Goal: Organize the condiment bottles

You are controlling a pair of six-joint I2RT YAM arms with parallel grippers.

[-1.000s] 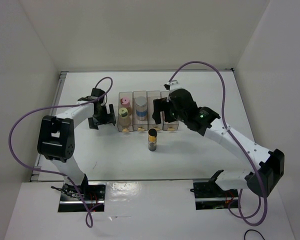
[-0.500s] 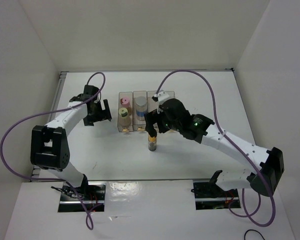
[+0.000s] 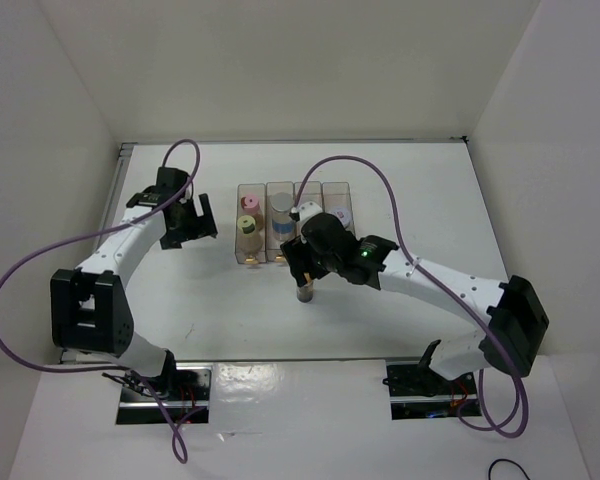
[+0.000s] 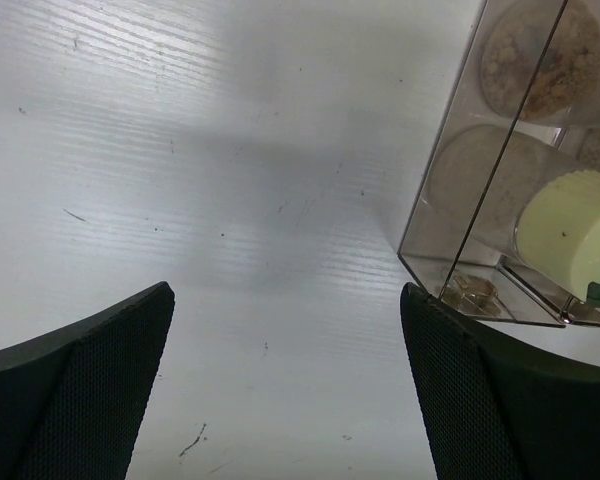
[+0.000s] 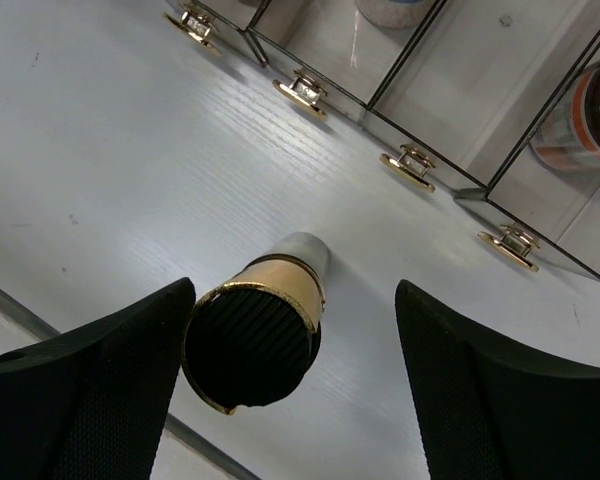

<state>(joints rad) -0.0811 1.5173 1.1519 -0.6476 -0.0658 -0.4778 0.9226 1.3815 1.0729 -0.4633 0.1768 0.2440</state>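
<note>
Black and gold on top, the dark jar [image 5: 252,345] stands upright on the table [image 3: 210,300] just in front of the bins [image 3: 332,190]. It is apart from them, opposite the middle of the row. The right claw [image 5: 295,290] hangs over it with its jaws apart, one finger on each side of the jar. In the wrist view the cap's rim sits right against one finger [image 5: 90,400], touching it or nearly so. The other finger [image 5: 500,400] is well clear, so the jar is not clamped.

The other four jars are inside the bins. The bin at the left end holds two: the pink jar [image 3: 248,204] toward the back and the green jar [image 3: 247,223] in front of it. The next bin holds the blue jar [image 3: 281,207]. The bin at the right end holds the lavender-capped jar [image 3: 341,216]. Small gold knobs [image 5: 302,88] sit on the bins' front walls.

The left claw [image 4: 285,300] hovers just left of the bins, jaws wide apart, with table surface showing between them. Its wrist view shows the left-end bin's near corner and the green jar's cap through the clear wall.
</note>
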